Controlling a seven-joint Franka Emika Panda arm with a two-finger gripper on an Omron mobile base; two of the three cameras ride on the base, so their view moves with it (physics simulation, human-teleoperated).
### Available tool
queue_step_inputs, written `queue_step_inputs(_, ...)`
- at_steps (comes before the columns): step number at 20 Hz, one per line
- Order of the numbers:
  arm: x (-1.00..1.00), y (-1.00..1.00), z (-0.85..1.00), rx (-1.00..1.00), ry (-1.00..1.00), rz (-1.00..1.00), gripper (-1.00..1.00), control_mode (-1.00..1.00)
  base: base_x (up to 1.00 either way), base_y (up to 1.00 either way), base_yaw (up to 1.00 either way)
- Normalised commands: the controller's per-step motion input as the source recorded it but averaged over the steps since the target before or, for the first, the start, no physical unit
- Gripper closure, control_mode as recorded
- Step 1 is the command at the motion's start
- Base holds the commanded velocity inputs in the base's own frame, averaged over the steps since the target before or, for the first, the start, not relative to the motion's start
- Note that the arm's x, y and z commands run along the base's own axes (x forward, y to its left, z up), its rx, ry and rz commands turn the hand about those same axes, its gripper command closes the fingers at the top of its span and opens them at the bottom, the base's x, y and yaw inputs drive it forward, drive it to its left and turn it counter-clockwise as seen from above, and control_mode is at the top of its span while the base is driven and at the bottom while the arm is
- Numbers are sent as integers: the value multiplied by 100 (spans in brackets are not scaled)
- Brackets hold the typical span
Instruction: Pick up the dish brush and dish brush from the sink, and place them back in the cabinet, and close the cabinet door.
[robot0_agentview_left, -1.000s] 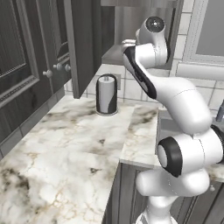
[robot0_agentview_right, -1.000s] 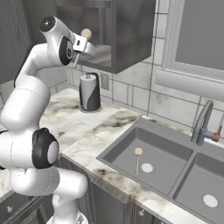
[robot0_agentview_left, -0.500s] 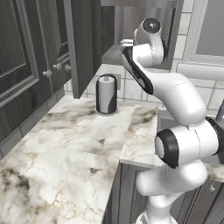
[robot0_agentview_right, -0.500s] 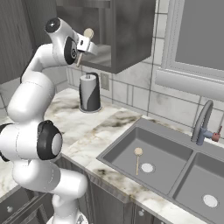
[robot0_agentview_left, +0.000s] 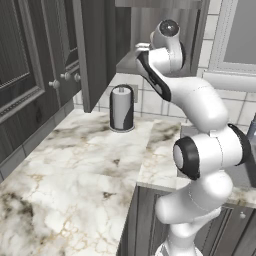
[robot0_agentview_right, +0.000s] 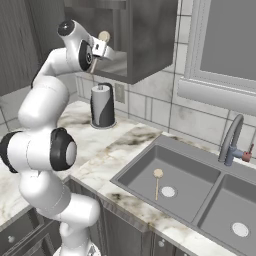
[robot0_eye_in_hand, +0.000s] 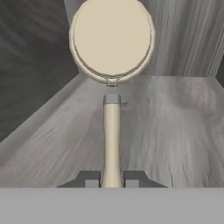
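Dish brush (robot0_eye_in_hand: 111, 57): tan wood, round head, clamped in tool (robot0_eye_in_hand: 111, 179).

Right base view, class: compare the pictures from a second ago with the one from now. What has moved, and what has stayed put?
The hand, shut on a dish brush, has carried it further right and into the open cabinet, above its shelf. Nothing was let go. The second dish brush lies as before in the sink, and the canister stands unmoved on the counter.
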Motion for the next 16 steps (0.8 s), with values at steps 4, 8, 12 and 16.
queue_step_inputs(4,31,5,0,0,0,0,100,-100,0,0,0)
queue_step_inputs(8,35,5,0,0,0,0,100,-100,0,0,0)
queue_step_inputs(12,37,4,0,0,0,0,100,-100,0,0,0)
queue_step_inputs(16,38,2,0,0,0,0,100,-100,0,0,0)
